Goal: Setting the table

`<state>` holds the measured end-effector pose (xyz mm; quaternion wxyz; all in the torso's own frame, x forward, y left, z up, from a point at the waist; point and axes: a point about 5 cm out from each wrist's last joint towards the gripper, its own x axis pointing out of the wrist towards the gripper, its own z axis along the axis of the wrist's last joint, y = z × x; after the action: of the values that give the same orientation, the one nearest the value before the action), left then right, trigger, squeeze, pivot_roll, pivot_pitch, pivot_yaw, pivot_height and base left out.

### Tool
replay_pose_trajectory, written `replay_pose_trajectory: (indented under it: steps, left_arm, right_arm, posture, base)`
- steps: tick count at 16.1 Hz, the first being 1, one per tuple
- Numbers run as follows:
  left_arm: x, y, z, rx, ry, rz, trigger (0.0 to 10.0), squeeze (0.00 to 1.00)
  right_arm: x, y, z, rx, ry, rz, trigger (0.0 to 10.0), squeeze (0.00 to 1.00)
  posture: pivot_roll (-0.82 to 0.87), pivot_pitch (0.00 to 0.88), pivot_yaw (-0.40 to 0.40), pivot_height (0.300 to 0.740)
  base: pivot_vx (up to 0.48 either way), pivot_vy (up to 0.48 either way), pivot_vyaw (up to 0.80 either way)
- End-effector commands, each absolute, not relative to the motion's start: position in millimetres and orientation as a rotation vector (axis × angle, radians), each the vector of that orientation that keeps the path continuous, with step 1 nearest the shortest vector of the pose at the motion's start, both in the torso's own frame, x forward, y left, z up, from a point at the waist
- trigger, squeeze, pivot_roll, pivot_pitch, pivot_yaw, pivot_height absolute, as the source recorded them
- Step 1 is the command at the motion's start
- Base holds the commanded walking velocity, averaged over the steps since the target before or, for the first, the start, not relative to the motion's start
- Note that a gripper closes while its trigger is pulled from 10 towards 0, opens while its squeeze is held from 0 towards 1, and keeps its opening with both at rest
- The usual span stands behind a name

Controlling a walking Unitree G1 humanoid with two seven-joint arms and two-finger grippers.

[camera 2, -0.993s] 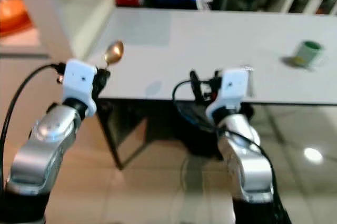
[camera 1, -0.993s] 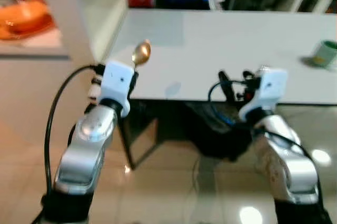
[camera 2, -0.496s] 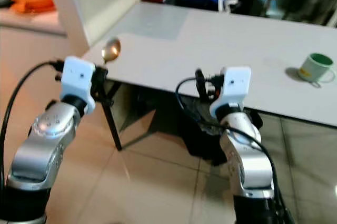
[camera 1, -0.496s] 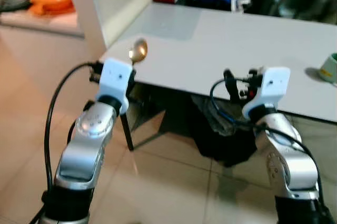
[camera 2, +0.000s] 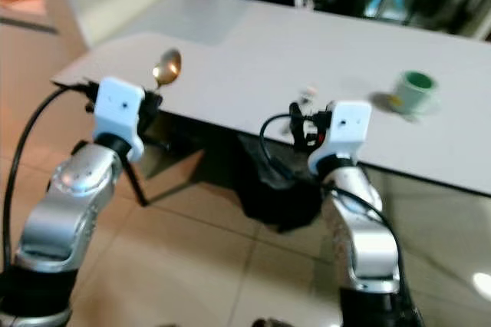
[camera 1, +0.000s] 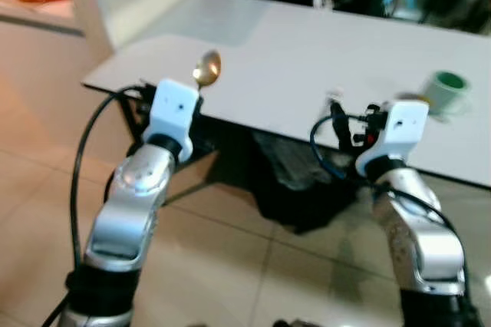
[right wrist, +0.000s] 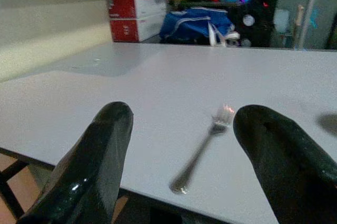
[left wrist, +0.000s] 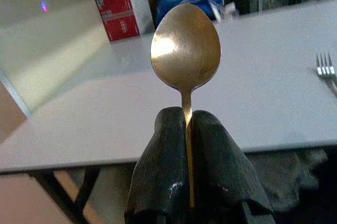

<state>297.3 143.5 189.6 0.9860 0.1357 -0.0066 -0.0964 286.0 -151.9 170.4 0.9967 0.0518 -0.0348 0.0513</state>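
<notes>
Your left pincer (left wrist: 188, 129) is clamped on the thin, slick, rigid spoon (left wrist: 185, 50) high on its handle; right pincer (right wrist: 184, 150) spread, fork (right wrist: 202, 153) just ahead on the desk (right wrist: 158, 77).

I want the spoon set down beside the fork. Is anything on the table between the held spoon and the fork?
Nothing visible does. The left gripper holds the gold metal spoon at the white table edge; bare tabletop runs to the silver fork. The green mug stands farther off.

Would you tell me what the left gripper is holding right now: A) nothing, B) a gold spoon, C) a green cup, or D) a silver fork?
B: the left gripper is shut on the handle of the gold spoon, bowl upward, before the white table.
</notes>
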Motion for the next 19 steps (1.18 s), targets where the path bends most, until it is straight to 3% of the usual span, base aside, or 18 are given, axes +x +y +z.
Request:
replay_pose_trajectory:
  steps: [1,5,11,16,19]
  left_arm:
    - [298.0,145.9,196.5,0.270,-0.034,-0.185,10.0,0.00]
    - [301.0,148.6,196.3,0.278,-0.030,-0.172,10.0,0.00]
    - [303.4,153.6,196.3,0.280,-0.032,-0.154,10.0,0.00]
    - [300.0,153.5,194.7,0.166,-0.004,-0.173,10.0,0.00]
    - [299.9,151.4,193.2,0.155,0.004,-0.186,10.0,0.00]
  right_arm:
    - [285.0,-151.7,176.2,0.117,-0.091,0.108,10.0,0.00]
    - [285.7,-150.2,174.6,0.145,-0.065,0.095,10.0,0.00]
    - [286.0,-143.6,173.7,0.143,-0.056,0.104,10.0,0.00]
    - [284.7,-133.4,169.7,0.143,-0.024,0.176,10.0,0.00]
    - [286.0,-129.4,171.4,0.131,-0.025,0.205,10.0,0.00]
  posture:
    - [-0.02,0.038,0.032,0.740]
    - [-0.02,0.040,0.035,0.740]
    - [-0.02,0.040,0.035,0.740]
    - [-0.02,0.038,0.032,0.740]
    - [-0.02,0.041,0.032,0.740]
  base:
    - [0.000,-0.480,0.00]
    - [0.000,-0.480,-0.60]
    - [0.000,-0.480,0.00]
    - [0.000,0.000,0.00]
    - [0.322,0.000,0.00]
